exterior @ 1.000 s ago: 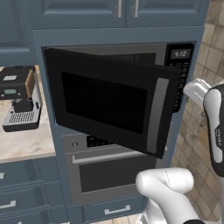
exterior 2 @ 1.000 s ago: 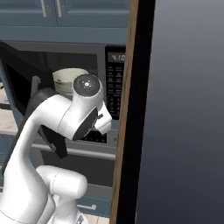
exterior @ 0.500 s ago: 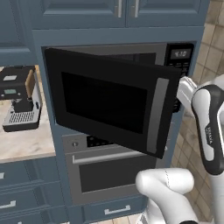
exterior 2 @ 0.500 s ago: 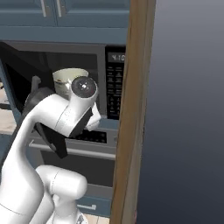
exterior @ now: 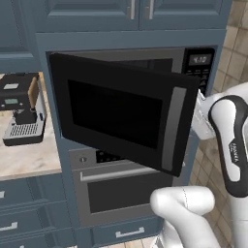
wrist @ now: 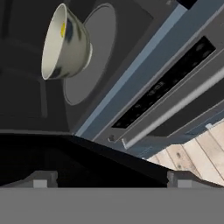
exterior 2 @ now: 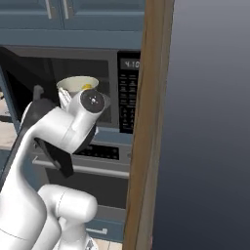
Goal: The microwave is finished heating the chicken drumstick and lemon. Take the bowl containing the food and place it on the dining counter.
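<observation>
Swinging farther in toward the microwave [exterior: 145, 101] past its open door, my gripper [wrist: 109, 177], fingers spread and empty, nears the door's inner side to push it wider open, the bowl [wrist: 65, 43] still on the turntable inside with the lemon [exterior 2: 87, 87]; grasping and carrying remain.

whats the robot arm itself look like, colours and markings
A glossy white arm of rounded, tube-like segments with dark grey bands at the joints. One joint ends in a round white cap with a dark centre dot. Small dark lettering runs along the forearm. No loose cables visible.
</observation>
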You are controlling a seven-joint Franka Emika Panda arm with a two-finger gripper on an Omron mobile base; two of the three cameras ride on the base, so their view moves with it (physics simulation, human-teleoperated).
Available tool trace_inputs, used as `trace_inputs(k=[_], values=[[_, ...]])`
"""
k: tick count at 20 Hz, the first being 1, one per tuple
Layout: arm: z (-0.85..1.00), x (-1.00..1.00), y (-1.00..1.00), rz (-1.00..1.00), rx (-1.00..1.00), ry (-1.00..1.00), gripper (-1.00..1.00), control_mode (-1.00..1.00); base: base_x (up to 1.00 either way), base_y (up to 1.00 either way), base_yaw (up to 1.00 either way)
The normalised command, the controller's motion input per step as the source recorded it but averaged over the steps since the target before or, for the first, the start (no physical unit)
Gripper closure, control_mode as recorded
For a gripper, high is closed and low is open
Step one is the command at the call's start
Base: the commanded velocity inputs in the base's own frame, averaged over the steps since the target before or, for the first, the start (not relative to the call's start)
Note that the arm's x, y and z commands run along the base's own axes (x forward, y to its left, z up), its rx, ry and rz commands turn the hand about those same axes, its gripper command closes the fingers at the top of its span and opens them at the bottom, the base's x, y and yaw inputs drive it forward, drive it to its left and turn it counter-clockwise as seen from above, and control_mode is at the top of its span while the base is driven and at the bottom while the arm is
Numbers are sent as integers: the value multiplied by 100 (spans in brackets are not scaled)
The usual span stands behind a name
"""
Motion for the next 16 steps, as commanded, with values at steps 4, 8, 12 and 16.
trace_inputs(k=[4, 8, 12, 16], values=[[12, -47, 54, 42, 8, 2, -100, -100, 0, 0, 0], [9, -97, 89, 51, 2, 3, -100, -100, 0, 0, 0], [-18, -94, 100, 35, -5, -1, -100, -100, 0, 0, 0], [-35, -49, 100, 11, -2, -9, -100, -100, 0, 0, 0]])
